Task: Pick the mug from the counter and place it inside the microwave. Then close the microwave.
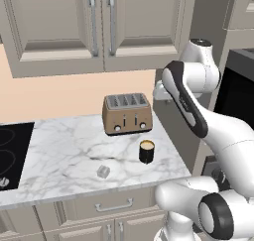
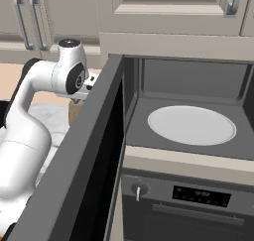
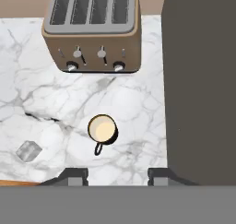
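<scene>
The mug, black with a tan inside, stands upright on the white marble counter in front of the toaster, near the counter's right end. In the hand view the mug lies below, its handle towards the camera. My gripper hangs well above it, open, with nothing between the fingertips. The microwave stands open to the right, its white turntable bare. Its dark door swings out towards the counter and shows as a grey slab beside the microwave's opening.
A tan four-slot toaster stands at the back of the counter. A small grey cube lies left of the mug. The black cooktop is at the far left. An oven with a knob sits under the microwave.
</scene>
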